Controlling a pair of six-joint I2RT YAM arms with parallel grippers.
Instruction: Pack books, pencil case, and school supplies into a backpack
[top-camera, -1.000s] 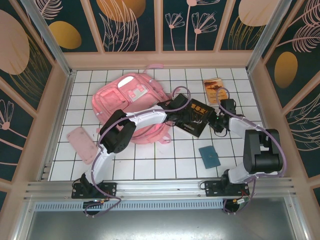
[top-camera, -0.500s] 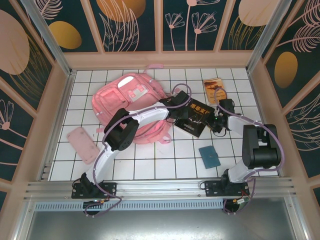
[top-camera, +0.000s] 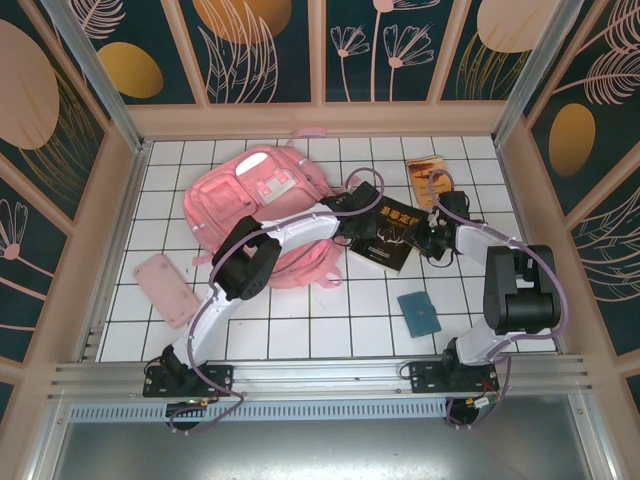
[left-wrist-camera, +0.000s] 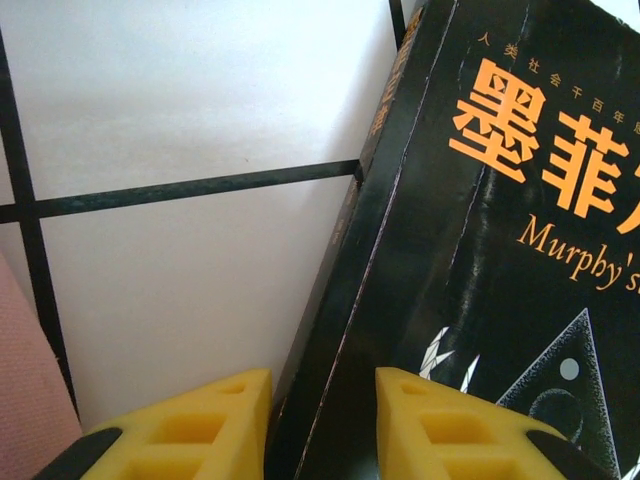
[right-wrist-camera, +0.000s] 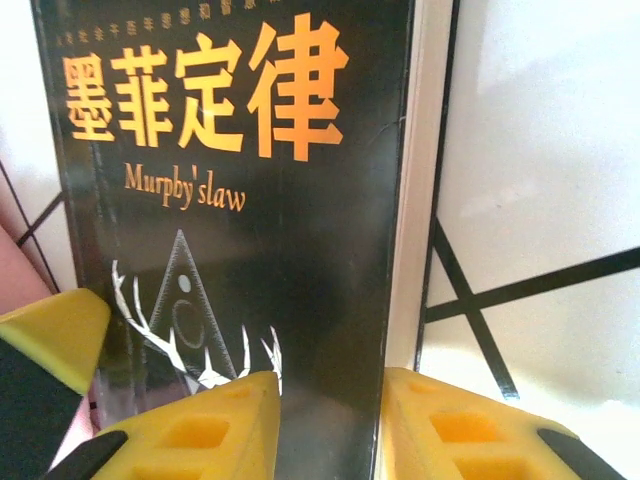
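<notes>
- Both sets of jaws have narrowed since a second ago, and the right arm has edged in.
- Left gripper (left-wrist-camera: 322, 385) is over the black book (top-camera: 392, 232) at its left spine edge.
- Right gripper (right-wrist-camera: 330, 385) is closing at the book's right page edge.
- The black book sits mid-table, just right of the backpack (top-camera: 255, 190).
- Bare tiles (top-camera: 330, 310) lie open on the near side; the orange book (top-camera: 428, 170) is far right.

On the cover of the black book (right-wrist-camera: 240, 200) stands a large orange title, 墨菲定律. Under the title is written "Murphy'slaw" in orange. Above the title runs one small orange line, which is not fully readable.
</notes>
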